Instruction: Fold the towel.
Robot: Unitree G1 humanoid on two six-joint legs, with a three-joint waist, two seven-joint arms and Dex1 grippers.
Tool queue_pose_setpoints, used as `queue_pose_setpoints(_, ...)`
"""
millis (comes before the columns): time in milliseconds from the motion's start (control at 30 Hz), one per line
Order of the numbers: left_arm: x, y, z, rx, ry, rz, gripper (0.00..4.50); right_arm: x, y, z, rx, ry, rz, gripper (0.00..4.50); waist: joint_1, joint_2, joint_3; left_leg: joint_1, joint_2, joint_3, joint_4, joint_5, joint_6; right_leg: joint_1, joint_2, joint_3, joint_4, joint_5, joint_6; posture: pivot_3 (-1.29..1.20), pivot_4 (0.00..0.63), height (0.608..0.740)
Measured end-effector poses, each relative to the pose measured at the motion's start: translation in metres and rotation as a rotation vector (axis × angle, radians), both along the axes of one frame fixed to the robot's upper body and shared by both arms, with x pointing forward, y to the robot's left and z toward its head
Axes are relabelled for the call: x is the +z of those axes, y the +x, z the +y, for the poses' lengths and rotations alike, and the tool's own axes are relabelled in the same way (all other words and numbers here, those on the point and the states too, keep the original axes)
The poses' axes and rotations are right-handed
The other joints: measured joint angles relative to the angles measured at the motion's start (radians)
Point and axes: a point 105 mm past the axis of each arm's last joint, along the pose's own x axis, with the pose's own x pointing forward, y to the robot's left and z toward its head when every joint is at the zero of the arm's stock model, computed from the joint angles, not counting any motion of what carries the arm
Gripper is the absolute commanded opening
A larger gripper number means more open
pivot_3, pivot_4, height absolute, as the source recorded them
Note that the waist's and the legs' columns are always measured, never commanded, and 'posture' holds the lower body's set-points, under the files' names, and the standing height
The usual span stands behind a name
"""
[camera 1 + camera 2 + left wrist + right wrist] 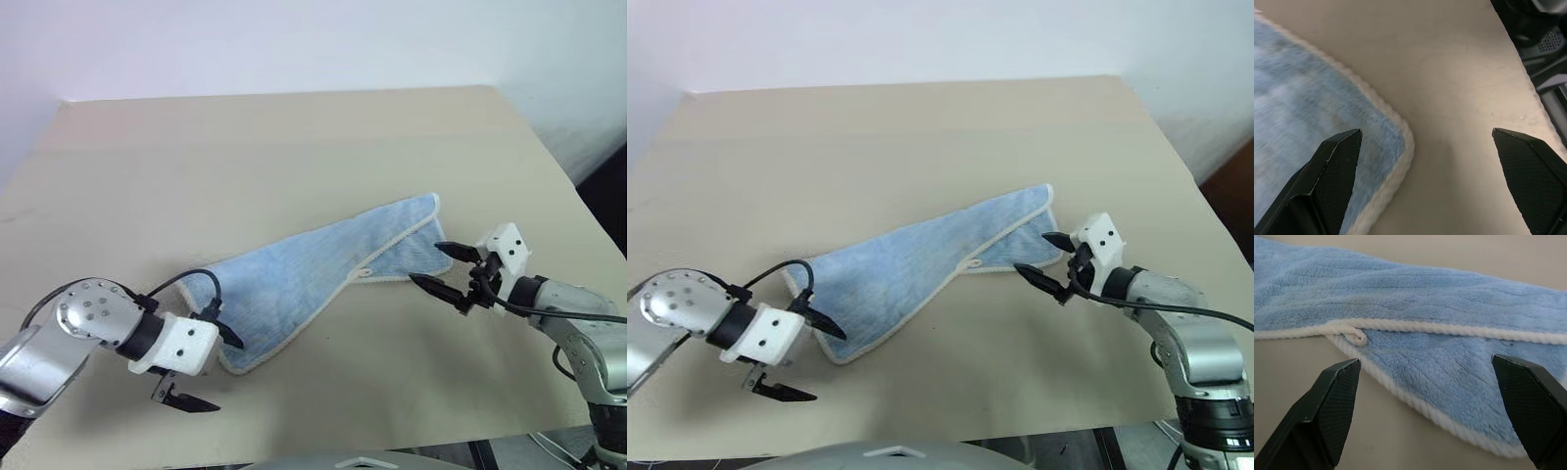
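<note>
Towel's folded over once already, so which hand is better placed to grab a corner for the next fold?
Probably the left: the open left hand sits right at the towel's near rounded corner; the open right hand faces its far end.

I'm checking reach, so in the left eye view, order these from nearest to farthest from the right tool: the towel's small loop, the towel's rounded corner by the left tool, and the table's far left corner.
1. Loop: on the towel's near edge, left of the right tool.
2. Rounded corner: across the towel, beside the left tool.
3. Table's far left corner: farthest.
</note>
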Motion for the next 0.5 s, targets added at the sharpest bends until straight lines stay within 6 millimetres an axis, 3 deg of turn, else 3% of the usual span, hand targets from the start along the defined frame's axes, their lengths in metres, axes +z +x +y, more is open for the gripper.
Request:
queue_pose_setpoints(400, -0.014, 0.017, -0.004, 0.035, 0.011, -0.106, 4.46, 0.007, -0.006, 0.001, -0.001, 0.003, -0.004, 4.5, 0.002, 0.005, -0.003, 0.004, 0.001, 0.0, 0.0, 0.0, 0.0, 0.005, 0.0, 0.0, -0.003, 0.0, 0.0, 0.0, 0.15, 0.728)
queue_pose_setpoints(500, -0.015, 0.02, -0.006, 0.044, -0.002, -0.105, 3.63, 0.007, -0.007, 0.002, 0.004, 0.001, 0.0, 4.5, 0.003, 0.007, -0.004, 0.004, 0.001, 0.0, 0.001, 0.0, 0.0, 0.006, 0.0, -0.001, -0.003, 0.0, 0.0, 0.0, 0.15, 0.728)
